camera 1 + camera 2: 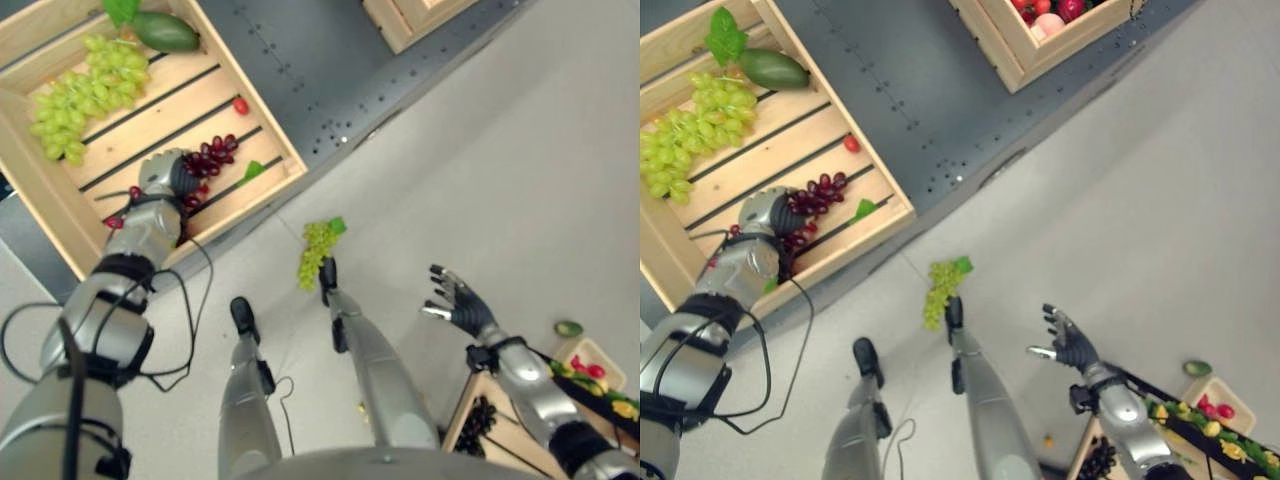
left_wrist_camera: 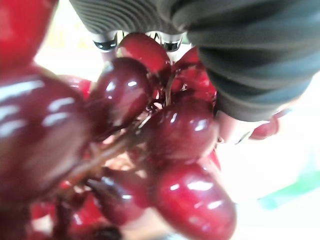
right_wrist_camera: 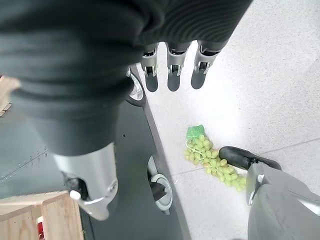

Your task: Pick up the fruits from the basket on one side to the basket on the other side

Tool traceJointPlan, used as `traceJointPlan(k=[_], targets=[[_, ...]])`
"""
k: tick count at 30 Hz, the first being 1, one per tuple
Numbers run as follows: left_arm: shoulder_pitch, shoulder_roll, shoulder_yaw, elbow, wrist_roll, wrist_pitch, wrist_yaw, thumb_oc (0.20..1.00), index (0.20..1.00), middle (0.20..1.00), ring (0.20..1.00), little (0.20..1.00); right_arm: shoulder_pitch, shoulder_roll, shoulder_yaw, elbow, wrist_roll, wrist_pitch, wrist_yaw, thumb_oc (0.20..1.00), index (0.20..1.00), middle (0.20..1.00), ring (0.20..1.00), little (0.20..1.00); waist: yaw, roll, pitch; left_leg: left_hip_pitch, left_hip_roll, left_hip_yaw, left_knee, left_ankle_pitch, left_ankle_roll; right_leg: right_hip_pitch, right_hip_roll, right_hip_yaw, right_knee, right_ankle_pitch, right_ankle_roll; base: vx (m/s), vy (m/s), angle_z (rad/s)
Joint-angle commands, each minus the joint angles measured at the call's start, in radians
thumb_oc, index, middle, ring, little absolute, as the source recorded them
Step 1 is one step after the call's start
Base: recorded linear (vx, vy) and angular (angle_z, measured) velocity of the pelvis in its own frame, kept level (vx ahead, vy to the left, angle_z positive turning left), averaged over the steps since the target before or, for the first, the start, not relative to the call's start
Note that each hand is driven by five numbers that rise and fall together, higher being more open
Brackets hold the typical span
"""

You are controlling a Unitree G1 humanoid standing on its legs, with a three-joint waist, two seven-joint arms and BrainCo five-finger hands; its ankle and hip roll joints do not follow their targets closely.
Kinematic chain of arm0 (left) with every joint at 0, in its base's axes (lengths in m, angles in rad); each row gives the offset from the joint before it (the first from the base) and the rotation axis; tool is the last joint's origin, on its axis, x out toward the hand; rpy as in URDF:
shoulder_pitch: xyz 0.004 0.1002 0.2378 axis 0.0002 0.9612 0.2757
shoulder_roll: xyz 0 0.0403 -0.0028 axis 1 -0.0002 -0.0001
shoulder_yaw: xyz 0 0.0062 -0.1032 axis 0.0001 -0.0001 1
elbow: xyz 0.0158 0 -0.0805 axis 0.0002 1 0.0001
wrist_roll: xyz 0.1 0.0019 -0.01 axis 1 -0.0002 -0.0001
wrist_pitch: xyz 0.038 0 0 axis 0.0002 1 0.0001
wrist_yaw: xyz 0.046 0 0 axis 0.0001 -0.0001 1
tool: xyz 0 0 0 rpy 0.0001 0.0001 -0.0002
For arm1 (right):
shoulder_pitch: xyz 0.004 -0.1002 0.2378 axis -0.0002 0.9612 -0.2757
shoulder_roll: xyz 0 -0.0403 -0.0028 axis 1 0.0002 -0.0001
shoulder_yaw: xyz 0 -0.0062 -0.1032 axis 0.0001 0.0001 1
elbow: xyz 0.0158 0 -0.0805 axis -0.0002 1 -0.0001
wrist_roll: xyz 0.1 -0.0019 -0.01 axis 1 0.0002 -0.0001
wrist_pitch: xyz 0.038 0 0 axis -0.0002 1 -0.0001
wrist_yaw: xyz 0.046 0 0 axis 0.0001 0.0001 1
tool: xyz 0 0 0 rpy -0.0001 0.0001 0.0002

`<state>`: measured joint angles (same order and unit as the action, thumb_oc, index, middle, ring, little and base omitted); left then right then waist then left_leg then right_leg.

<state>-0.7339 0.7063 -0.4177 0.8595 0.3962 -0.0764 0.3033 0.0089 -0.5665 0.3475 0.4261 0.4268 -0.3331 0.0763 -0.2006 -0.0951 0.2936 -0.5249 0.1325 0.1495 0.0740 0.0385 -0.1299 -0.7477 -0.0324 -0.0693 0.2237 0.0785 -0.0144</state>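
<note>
My left hand (image 1: 163, 177) reaches into the big wooden crate (image 1: 240, 203) at the upper left. Its fingers curl on a bunch of red grapes (image 1: 212, 154), which crowds close in the left wrist view (image 2: 165, 130). In the same crate lie a green grape bunch (image 1: 85, 90), a green oval fruit (image 1: 165, 32) and a small red fruit (image 1: 240, 105). My right hand (image 1: 458, 303) hovers open above the pale floor, holding nothing, fingers (image 3: 172, 70) straight. Beside it at the lower right stands another crate (image 1: 460, 410) with dark grapes (image 1: 480, 420).
A loose green grape bunch (image 1: 318, 250) with a leaf lies on the floor between the crates, also in the right wrist view (image 3: 207, 160). A small green fruit (image 1: 568, 328) rests near the right crate. A third crate (image 1: 1040, 35) holds red fruit on the grey platform (image 1: 300, 60).
</note>
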Motion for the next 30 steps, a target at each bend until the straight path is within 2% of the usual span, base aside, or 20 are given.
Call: traceJointPlan(k=[1,2,6,16,23,30], targets=[[0.178,-0.041,0.063,-0.154,-0.101,-0.085,0.004,0.2,0.2,0.2,0.2,0.2,0.076,-0.012,-0.052,-0.034,0.019,-0.055,-0.01,1.0,1.0,1.0,1.0,1.0,0.041,0.001,-0.016,-0.036,-0.029,-0.048,0.099,-0.031,0.037,0.041,0.0,-0.016,0.058,-0.057,0.099,0.01,0.034,0.13],[0.253,-0.04,0.106,-0.23,-0.113,-0.112,0.003,0.2,0.2,0.2,0.2,0.2,0.094,-0.011,-0.071,-0.028,0.004,-0.055,-0.01,1.0,1.0,1.0,1.0,1.0,0.056,0.01,-0.019,-0.007,-0.037,-0.05,0.095,-0.035,0.038,0.069,-0.005,-0.019,0.057,-0.063,0.097,0.01,0.032,0.14],[0.353,-0.06,0.165,-0.34,-0.155,-0.15,-0.01,0.2,0.2,0.2,0.2,0.2,0.111,-0.01,-0.089,-0.009,-0.022,-0.043,-0.006,1.0,1.0,1.0,1.0,1.0,0.077,0.024,-0.034,0.062,-0.051,-0.052,0.081,-0.041,0.04,0.14,-0.015,-0.024,0.047,-0.068,0.098,0.03,0.03,0.18],[0.513,-0.095,0.243,-0.533,-0.254,-0.228,-0.058,0.2,0.2,0.2,0.2,0.2,0.164,-0.011,-0.139,-0.008,-0.045,-0.022,0.022,1.0,1.0,1.0,1.0,1.0,0.099,0.052,-0.079,0.251,-0.074,-0.056,0.043,-0.065,0.05,0.343,-0.039,-0.039,0.011,-0.09,0.109,0.05,0.05,0.14],[0.589,-0.111,0.275,-0.572,-0.267,-0.244,-0.103,0.2,0.2,0.2,0.2,0.2,0.17,0.011,-0.178,0.016,-0.055,-0.013,0.024,1.0,1.0,1.0,1.0,1.0,0.103,0.065,-0.132,0.34,-0.084,-0.055,0.029,-0.077,0.057,0.447,-0.053,-0.051,-0.022,-0.094,0.117,0.04,0.029,0.12],[0.664,-0.129,0.322,-0.584,-0.293,-0.259,-0.13,0.2,0.2,0.2,0.2,0.2,0.188,0.029,-0.201,0.008,-0.058,-0.005,0.046,1.0,1.0,1.0,1.0,1.0,0.112,0.066,-0.188,0.42,-0.083,-0.046,0.005,-0.088,0.061,0.532,-0.053,-0.06,-0.06,-0.1,0.123,0.07,0.012,0.03]])
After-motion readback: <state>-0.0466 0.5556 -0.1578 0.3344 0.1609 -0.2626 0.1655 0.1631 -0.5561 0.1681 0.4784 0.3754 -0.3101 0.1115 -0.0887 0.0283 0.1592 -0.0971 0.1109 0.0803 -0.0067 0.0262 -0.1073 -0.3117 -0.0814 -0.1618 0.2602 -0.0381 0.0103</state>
